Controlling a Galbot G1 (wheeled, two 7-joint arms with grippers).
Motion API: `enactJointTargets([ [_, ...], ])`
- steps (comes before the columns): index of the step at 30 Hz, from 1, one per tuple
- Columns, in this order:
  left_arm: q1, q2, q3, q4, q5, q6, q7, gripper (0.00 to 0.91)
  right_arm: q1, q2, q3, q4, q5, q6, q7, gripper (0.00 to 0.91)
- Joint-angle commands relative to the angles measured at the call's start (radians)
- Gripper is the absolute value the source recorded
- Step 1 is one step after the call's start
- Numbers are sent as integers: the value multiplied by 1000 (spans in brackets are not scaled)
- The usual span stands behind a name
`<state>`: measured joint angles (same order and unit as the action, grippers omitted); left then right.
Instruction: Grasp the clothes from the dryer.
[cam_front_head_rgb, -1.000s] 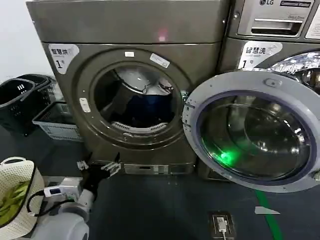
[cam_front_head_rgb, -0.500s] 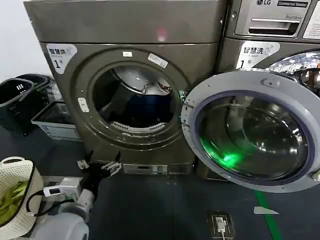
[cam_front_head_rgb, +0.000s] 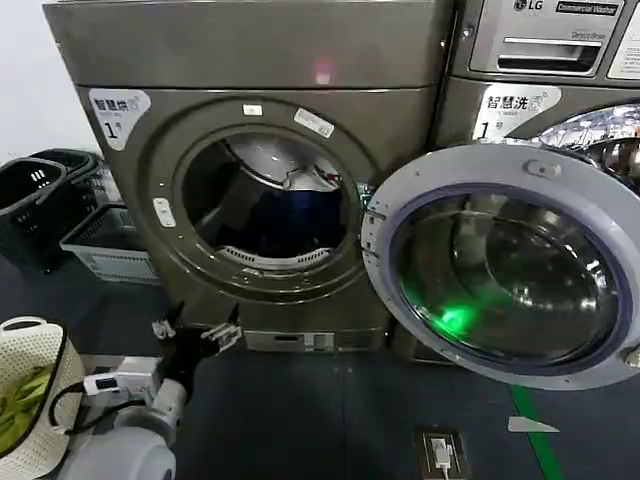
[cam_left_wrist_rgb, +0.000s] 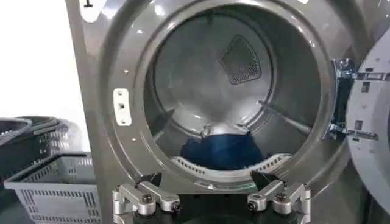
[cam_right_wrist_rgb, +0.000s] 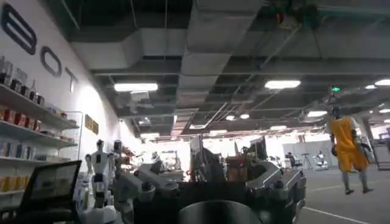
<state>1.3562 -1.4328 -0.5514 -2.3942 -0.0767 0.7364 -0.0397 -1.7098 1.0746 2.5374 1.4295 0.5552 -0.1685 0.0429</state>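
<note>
The bronze-grey dryer (cam_front_head_rgb: 250, 60) stands ahead with its round port (cam_front_head_rgb: 262, 208) open. Its glass door (cam_front_head_rgb: 500, 265) is swung out to the right. The clothes (cam_front_head_rgb: 292, 212), a dark navy bundle, lie low at the back of the drum (cam_left_wrist_rgb: 222, 151). My left gripper (cam_front_head_rgb: 195, 335) hangs below the port and in front of it, well above the floor. It faces the opening and is open, with nothing between its fingers (cam_left_wrist_rgb: 211, 204). My right gripper (cam_right_wrist_rgb: 207, 195) points away into the room, open and empty.
Black baskets (cam_front_head_rgb: 35, 195) and a grey crate (cam_front_head_rgb: 105, 245) stand left of the dryer. A white basket with yellow-green cloth (cam_front_head_rgb: 25, 400) is beside my left arm. The LG machine (cam_front_head_rgb: 550, 60) is behind the open door. A floor socket (cam_front_head_rgb: 440, 450) lies ahead.
The dryer has drifted slightly left in the head view. My left gripper stays low in front of the port, still open.
</note>
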Motion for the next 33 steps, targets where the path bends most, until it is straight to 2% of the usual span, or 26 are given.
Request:
enactJointTargets([
  [1, 1, -2, 1, 5, 2, 49, 2, 907, 1, 0, -2, 2, -1, 0, 1, 907],
  [33, -34, -15, 20, 61, 36, 49, 7, 907, 15, 0, -21, 9, -16, 6, -1, 907],
])
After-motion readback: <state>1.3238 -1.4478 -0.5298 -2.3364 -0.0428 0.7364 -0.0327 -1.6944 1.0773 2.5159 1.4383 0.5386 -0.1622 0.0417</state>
